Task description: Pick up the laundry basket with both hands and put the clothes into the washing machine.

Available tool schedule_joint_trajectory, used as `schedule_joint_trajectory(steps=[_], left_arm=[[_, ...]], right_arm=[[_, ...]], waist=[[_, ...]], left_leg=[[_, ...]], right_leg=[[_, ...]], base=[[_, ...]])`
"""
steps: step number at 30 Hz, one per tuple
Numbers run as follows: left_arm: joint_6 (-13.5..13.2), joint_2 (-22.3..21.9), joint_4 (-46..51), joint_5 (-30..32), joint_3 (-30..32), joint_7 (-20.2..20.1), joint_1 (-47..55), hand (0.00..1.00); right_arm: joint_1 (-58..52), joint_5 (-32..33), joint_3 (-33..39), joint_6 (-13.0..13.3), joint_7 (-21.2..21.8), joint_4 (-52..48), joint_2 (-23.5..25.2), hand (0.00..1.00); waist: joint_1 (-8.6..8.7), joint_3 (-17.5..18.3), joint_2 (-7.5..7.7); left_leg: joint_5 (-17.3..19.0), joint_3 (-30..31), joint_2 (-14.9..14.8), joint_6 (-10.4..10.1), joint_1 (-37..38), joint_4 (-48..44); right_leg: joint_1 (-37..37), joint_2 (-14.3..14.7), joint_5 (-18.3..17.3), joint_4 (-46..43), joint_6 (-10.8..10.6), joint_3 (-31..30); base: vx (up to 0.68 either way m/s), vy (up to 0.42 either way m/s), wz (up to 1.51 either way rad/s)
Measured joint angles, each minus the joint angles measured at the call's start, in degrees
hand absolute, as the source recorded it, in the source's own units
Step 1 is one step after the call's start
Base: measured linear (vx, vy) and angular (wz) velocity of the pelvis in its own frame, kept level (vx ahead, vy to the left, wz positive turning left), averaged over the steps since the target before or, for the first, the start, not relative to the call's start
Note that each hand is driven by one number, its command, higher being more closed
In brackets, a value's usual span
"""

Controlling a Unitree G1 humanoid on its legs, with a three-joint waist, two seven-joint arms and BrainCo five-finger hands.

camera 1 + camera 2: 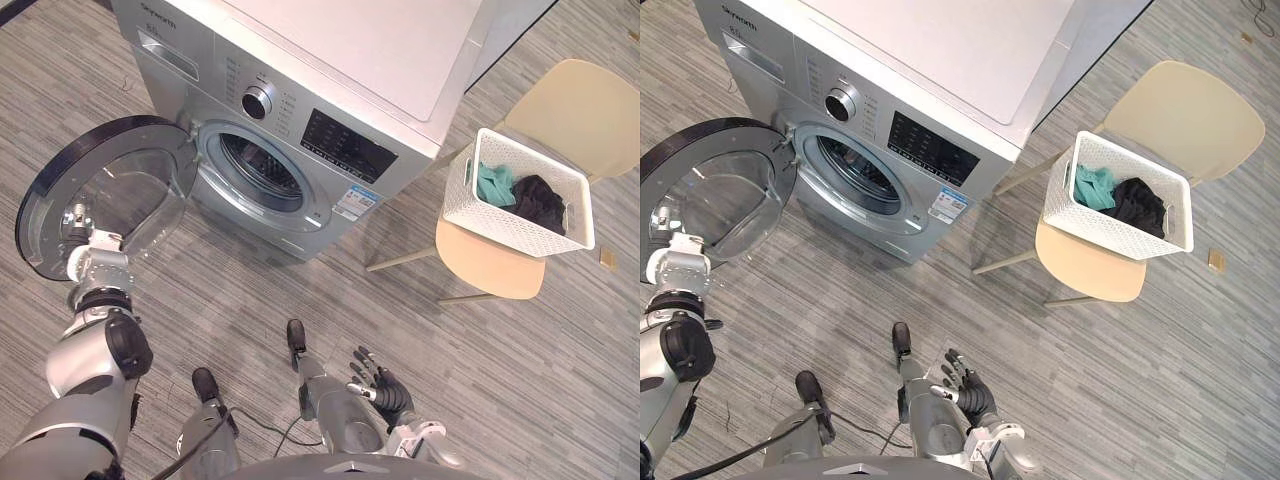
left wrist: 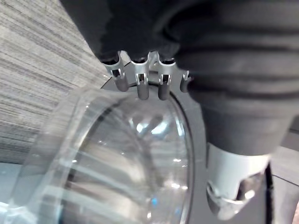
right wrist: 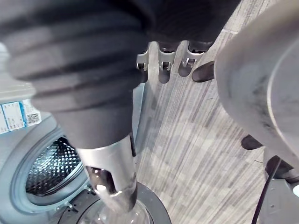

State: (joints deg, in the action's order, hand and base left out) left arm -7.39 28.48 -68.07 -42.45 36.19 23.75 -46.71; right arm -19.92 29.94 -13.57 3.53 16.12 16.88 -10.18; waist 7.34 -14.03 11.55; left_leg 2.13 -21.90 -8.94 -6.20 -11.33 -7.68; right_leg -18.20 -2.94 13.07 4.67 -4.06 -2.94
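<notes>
Door point(image 1: 110, 190) was open; left hand point(image 1: 80, 228) at its rim, mid-left, grip unclear. Right hand point(image 1: 378, 385) relaxed, empty, bottom centre. Laundry basket point(image 1: 500, 225) with clothes point(image 1: 520, 195) sat untouched on chair point(image 1: 500, 272), right. Next: both hands to its sides.

beige chair point(image 1: 495, 268) on grey striped floor point(image 1: 560, 380), small tan square point(image 1: 607, 258) lying near it

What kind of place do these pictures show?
Probably a laundry corner in a home or a test room. A front-loading washing machine stands with its round door open. Beside it, a white laundry basket of clothes sits on a beige chair, on a grey plank floor.
</notes>
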Motion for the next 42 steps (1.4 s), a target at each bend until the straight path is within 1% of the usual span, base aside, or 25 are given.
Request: schedule_joint_trajectory(steps=[3,7,9,11,14,15,16,17,18,19,20,21,22,23,24,26,29,30,33,35,38,39,40,41,42], left_arm=[[0.12,1.67,-0.01,2.55,1.07,0.02,0.0,0.0],[0.7,1.68,-0.04,6.15,1.79,-0.35,0.92,0.0],[0.8,1.04,0.25,8.36,1.92,-0.58,3.87,0.0],[0.94,-1.26,2.94,10.47,1.02,-1.04,9.53,0.0],[1.27,-6.39,8.16,16.91,-5.02,-2.57,20.78,0.0],[1.29,-9.77,10.28,20.1,-7.97,-3.37,26.07,0.0],[1.24,-13.45,11.43,22.51,-10.01,-4.51,31.2,0.0],[1.23,-15.21,11.42,23.94,-11.27,-5.34,33.75,0.0],[1.13,-18.23,11.28,25.6,-13.68,-6.71,39.17,0.0],[0.92,-21.06,11.08,25.75,-15.34,-8.86,44.3,0.0],[0.7,-22.36,10.98,25.76,-16.24,-9.67,46.67,0.0],[0.29,-24.4,10.55,25.08,-17.6,-11.46,50.64,0.0],[0.05,-25.12,9.96,24.17,-18.43,-12.52,52.16,0.0],[-0.15,-26.04,8.4,23.05,-19.77,-14.25,54.14,0.0],[-0.38,-26.16,8.15,22.38,-20.28,-14.91,54.74,0.0],[-0.82,-25.49,6.56,22.88,-22.48,-16.99,55.41,0.0],[-1.02,-23.79,4.6,26.58,-25.36,-20.22,55.22,0.0],[-1.17,-23.45,4.21,27.63,-25.73,-20.82,55.22,0.0],[-1.05,-22.39,3.42,33.7,-27.75,-22.63,55.12,0.0],[-0.77,-21.81,3.23,36.18,-28.89,-23.35,54.95,0.0],[-0.45,-20.88,3.18,38.35,-32.31,-24.28,54.36,0.0],[-0.44,-20.42,3.08,38.64,-33.67,-24.7,54.2,0.0],[-0.44,-20.15,2.77,39.93,-34.13,-25.36,54.15,0.0],[-0.44,-20.04,2.7,40.45,-34.16,-25.45,54.12,0.0],[-0.47,-19.86,2.63,41.15,-34.35,-25.47,53.94,0.0]], right_arm=[[0.0,-0.06,0.08,0.03,0.02,0.85,-0.04,0.0],[0.32,-0.71,0.14,0.03,0.02,2.77,-0.04,0.0],[1.57,-0.98,0.48,0.05,0.0,4.85,0.13,0.0],[3.21,-1.13,1.42,0.13,-0.09,7.12,0.35,0.0],[4.71,-1.19,3.74,0.22,-0.26,9.8,1.3,0.0],[4.75,-1.22,4.83,0.3,-0.3,11.23,1.45,0.0],[4.8,-1.45,6.18,0.35,-0.43,13.02,1.6,0.0],[4.9,-2.04,7.11,0.34,-0.49,14.03,1.67,0.0],[5.01,-3.32,8.48,0.42,-0.68,16.11,1.67,0.0],[5.08,-3.42,9.7,0.61,-1.72,18.52,1.67,0.0],[5.22,-3.41,10.27,0.78,-2.21,20.04,1.66,0.0],[5.77,-3.45,11.23,1.08,-2.76,23.57,1.64,0.0],[6.19,-3.55,11.72,1.17,-3.0,25.39,1.66,0.0],[7.22,-4.65,12.27,1.28,-3.73,28.81,1.64,0.0],[8.54,-5.49,13.33,1.33,-4.33,32.25,1.84,0.0],[11.65,-6.97,14.88,1.35,-5.38,38.42,1.89,0.0],[13.04,-10.12,18.57,1.73,-7.07,44.03,2.32,0.0],[13.01,-10.22,19.78,1.77,-7.51,45.46,2.35,0.0],[11.65,-14.28,23.6,1.14,-8.67,48.46,2.64,0.0],[11.35,-14.69,25.86,1.1,-8.95,49.09,3.11,0.0],[11.1,-15.21,30.1,1.02,-9.07,49.34,3.71,0.0],[11.09,-15.18,31.26,1.03,-9.09,49.29,4.14,0.0],[11.2,-15.06,32.12,1.18,-9.13,48.86,4.63,0.0],[11.32,-15.04,32.23,1.22,-9.12,48.49,4.89,0.0],[11.75,-14.77,32.17,1.24,-9.15,47.44,5.11,0.0]], waist=[[-0.2,0.0,0.02],[-0.62,0.01,0.03],[-0.67,0.0,0.02],[-1.15,0.02,-0.04],[-1.46,0.28,-0.62],[-2.19,0.85,-1.34],[-3.52,1.67,-2.2],[-4.15,1.88,-2.79],[-4.69,3.09,-4.15],[-5.22,4.66,-5.56],[-5.52,5.42,-6.33],[-6.35,6.91,-7.6],[-6.77,7.36,-8.24],[-7.3,8.18,-9.3],[-7.6,8.73,-9.91],[-7.85,9.21,-10.19],[-7.93,10.29,-9.88],[-7.67,10.77,-9.83],[-7.22,11.54,-9.95],[-6.67,11.61,-9.96],[-5.57,11.49,-10.2],[-5.15,10.97,-10.15],[-5.36,10.9,-10.15],[-5.47,10.89,-10.0],[-5.58,10.84,-9.76]], left_leg=[[0.06,0.16,-0.04,0.01,-0.11,-0.17],[0.06,1.13,-0.06,0.03,-0.04,-0.19],[0.01,1.63,-0.16,0.06,0.98,-0.13],[0.02,1.71,-0.04,0.08,2.04,0.06],[-0.14,2.89,0.41,0.3,2.48,0.12],[-0.23,3.22,0.49,0.4,2.59,0.37],[-0.39,3.49,0.67,0.5,3.18,1.09],[-0.42,3.78,0.73,0.49,3.75,1.4],[-0.72,4.78,1.11,0.43,4.82,2.55],[-1.11,5.17,1.5,0.4,5.99,3.98],[-1.26,5.58,1.66,0.31,6.69,4.76],[-1.66,6.18,2.08,0.26,7.88,6.16],[-1.93,6.4,2.27,0.34,8.61,6.99],[-2.35,6.98,2.62,0.42,9.63,8.08],[-2.85,8.04,2.96,0.48,10.2,8.93],[-3.45,8.82,3.37,0.58,11.65,10.04],[-3.72,9.28,3.8,0.83,13.62,10.98],[-3.71,9.47,3.95,0.86,13.62,11.02],[-3.85,10.51,4.68,1.18,15.19,12.3],[-3.81,10.91,5.06,1.25,15.62,12.44],[-3.45,10.74,5.53,1.78,16.65,12.42],[-3.38,9.79,5.66,1.83,17.63,12.09],[-3.32,7.46,5.9,2.04,17.74,11.8],[-3.13,5.98,5.97,2.15,17.56,11.45],[-2.1,2.66,5.83,2.35,16.78,10.72]], right_leg=[[0.08,0.0,0.01,-0.01,0.02,0.33],[0.78,-0.04,0.01,-0.02,0.02,1.16],[2.1,-0.06,0.01,-0.02,0.02,2.02],[3.13,-0.27,-0.04,-0.02,-0.04,2.24],[4.38,-1.01,-0.93,-0.01,-0.22,3.4],[4.78,-1.2,-1.41,-0.01,-0.08,3.95],[5.29,-1.28,-1.71,-0.02,-0.1,4.35],[5.96,-1.31,-1.95,-0.02,-0.15,4.77],[7.03,-1.51,-2.78,-0.02,-0.12,5.63],[8.04,-1.72,-3.36,-0.02,-0.22,6.58],[8.56,-1.82,-3.62,-0.02,-0.4,6.88],[9.56,-2.02,-4.25,-0.02,-0.61,7.16],[10.19,-2.15,-4.51,-0.02,-0.69,7.55],[11.16,-2.48,-4.91,-0.02,-0.84,8.57],[11.96,-2.73,-5.2,-0.02,-1.11,9.44],[13.33,-2.96,-5.44,-0.01,-1.26,10.07],[15.13,-3.42,-5.84,0.0,-1.59,11.02],[15.54,-3.61,-5.95,0.0,-1.71,11.42],[17.22,-4.17,-6.66,-0.01,-1.95,12.09],[17.93,-4.67,-6.91,-0.03,-2.05,12.56],[16.93,-5.22,-8.83,-4.27,-2.57,12.47],[15.44,-5.39,-9.75,-7.34,-2.59,11.19],[13.73,-5.19,-9.79,-8.66,-2.59,8.91],[12.74,-4.98,-9.44,-8.75,-2.54,7.24],[10.92,-4.49,-8.13,-8.39,-2.73,3.46]], base=[[0.0,0.0,0.0],[0.01,0.003,0.11],[0.01,0.012,0.12],[0.0,0.025,0.06],[-0.02,0.029,0.23],[0.0,0.017,0.3],[0.01,0.014,0.26],[0.03,0.007,0.26],[0.04,0.011,0.34],[0.05,0.014,0.35],[0.07,0.02,0.31],[0.05,0.013,0.24],[0.05,0.017,0.34],[0.02,0.013,0.42],[0.02,0.016,0.41],[-0.01,0.012,0.24],[-0.02,0.008,0.1],[-0.02,0.012,0.15],[-0.01,0.011,0.13],[-0.01,0.021,0.12],[0.0,0.022,0.04],[0.03,0.05,-0.43],[0.02,0.075,-0.69],[0.0,0.072,-1.23],[-0.06,0.047,-1.53]])
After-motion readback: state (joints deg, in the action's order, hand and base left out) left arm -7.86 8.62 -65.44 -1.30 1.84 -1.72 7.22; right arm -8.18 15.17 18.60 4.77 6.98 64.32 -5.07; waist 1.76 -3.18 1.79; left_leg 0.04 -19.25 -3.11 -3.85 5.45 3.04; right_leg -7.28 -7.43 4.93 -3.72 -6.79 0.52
